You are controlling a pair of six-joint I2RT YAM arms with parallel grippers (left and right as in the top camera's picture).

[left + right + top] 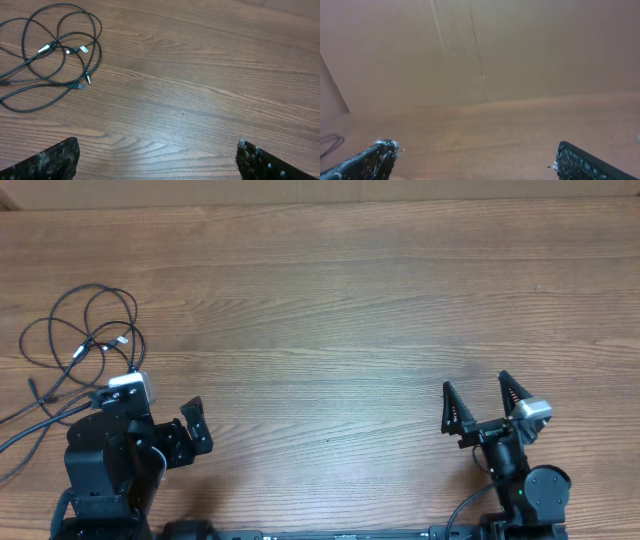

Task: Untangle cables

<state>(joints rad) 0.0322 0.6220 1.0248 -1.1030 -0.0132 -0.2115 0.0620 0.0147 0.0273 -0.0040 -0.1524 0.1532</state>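
The cables (pixel 85 340) lie in a loose tangle of thin black loops at the table's left side, their small silver plug ends near the middle of the tangle. In the left wrist view the cables (pixel 55 55) fill the upper left corner, with plugs (pixel 82 49) lying among the loops. My left gripper (pixel 168 412) sits just right of and below the tangle, open, with nothing between its fingers (pixel 157 160). My right gripper (pixel 483 402) stands open and empty far off at the lower right (pixel 477 160). A small bit of cable (pixel 330 140) shows at the left edge of the right wrist view.
The wooden table (pixel 350 310) stretches wide between the two arms. A brown cardboard wall (pixel 470 50) rises behind its far edge. Thicker black arm wires (pixel 20 435) trail off the left edge below the tangle.
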